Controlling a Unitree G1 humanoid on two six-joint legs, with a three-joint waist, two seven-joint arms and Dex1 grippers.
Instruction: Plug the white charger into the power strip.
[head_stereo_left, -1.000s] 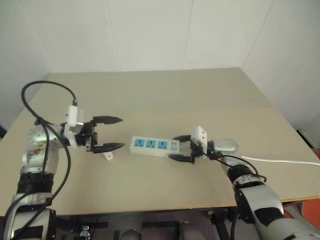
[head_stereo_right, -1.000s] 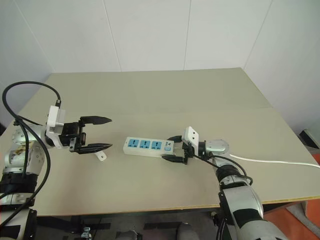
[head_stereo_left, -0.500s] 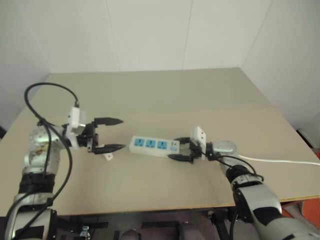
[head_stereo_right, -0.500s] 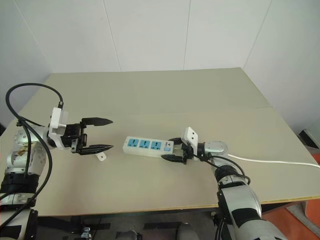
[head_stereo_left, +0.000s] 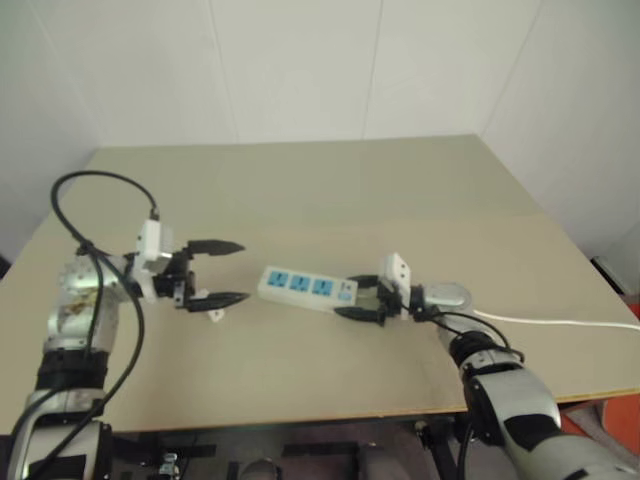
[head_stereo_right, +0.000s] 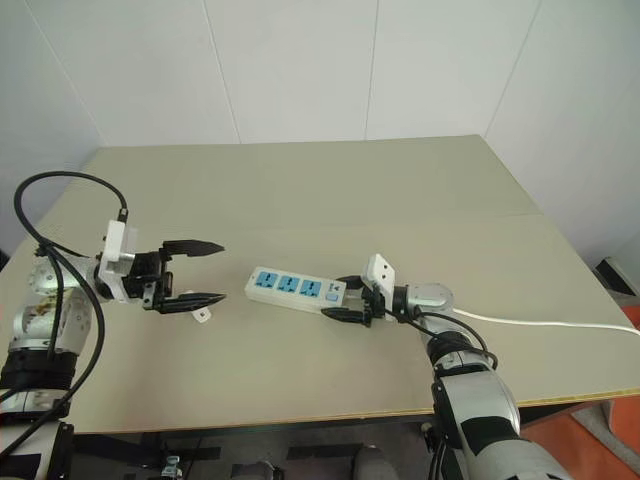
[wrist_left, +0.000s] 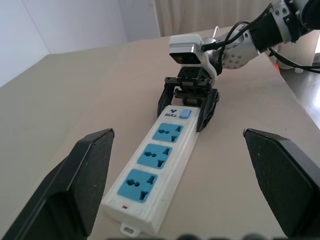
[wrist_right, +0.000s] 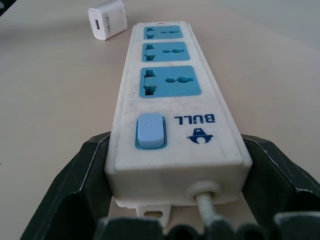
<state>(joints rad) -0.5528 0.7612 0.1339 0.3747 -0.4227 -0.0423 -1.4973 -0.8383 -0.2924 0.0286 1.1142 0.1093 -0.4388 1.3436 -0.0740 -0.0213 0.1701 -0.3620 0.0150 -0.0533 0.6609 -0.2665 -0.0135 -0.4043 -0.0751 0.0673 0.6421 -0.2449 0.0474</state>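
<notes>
Right eye view: the left end effector reaches level toward the right, fingers spread wide and empty, the small white plastic charger block on the beige surface just below its lower fingertip. The right end effector points left, clamping the long white three-socket power strip at its switch end.

I've brought my left claw a little lower, but its open fingers still sit about as far from the near end of the power strip. The white charger now lies just under the tip of that claw's lower finger, where before it sat a touch clearer of it.
</notes>
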